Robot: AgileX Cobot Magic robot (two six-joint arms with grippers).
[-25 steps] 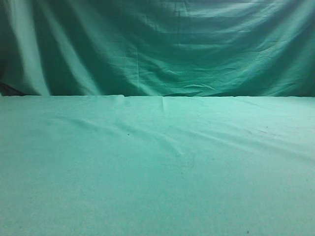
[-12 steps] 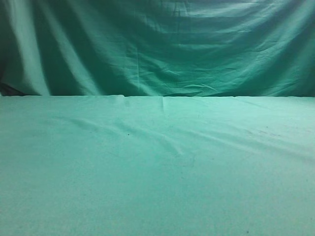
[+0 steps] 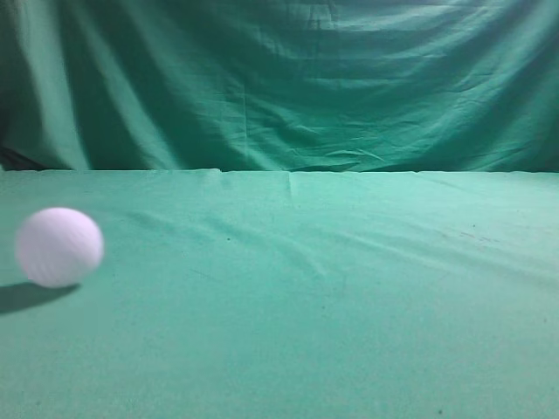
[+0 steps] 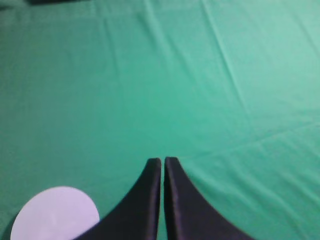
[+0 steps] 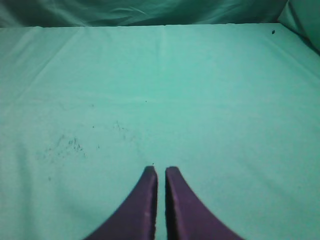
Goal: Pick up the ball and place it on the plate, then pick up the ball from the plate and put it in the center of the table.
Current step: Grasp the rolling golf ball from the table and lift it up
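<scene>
left gripper (image 4: pixel 163 161): tips together, empty, over bare cloth
right gripper (image 5: pixel 161 169): tips together, empty
ball (image 3: pixel 58 247): on the desk (image 3: pixel 349 332) at far left, edges blurred, probably rolling
white disc (image 4: pixel 54 215): beside left gripper, probably the ball
risk: ball rolls off the left edge; closed grippers can't catch it

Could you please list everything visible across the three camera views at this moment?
ball: one, white, on the table at the far left of the exterior view, slightly blurred.
round white object: one, flat-looking disc at the lower left of the left wrist view; probably the ball.
table: one, covered in wrinkled green cloth.
backdrop: one, draped green cloth behind the table.
left hand: one, black, fingers together, empty.
right hand: one, dark, fingers together, empty.
</scene>
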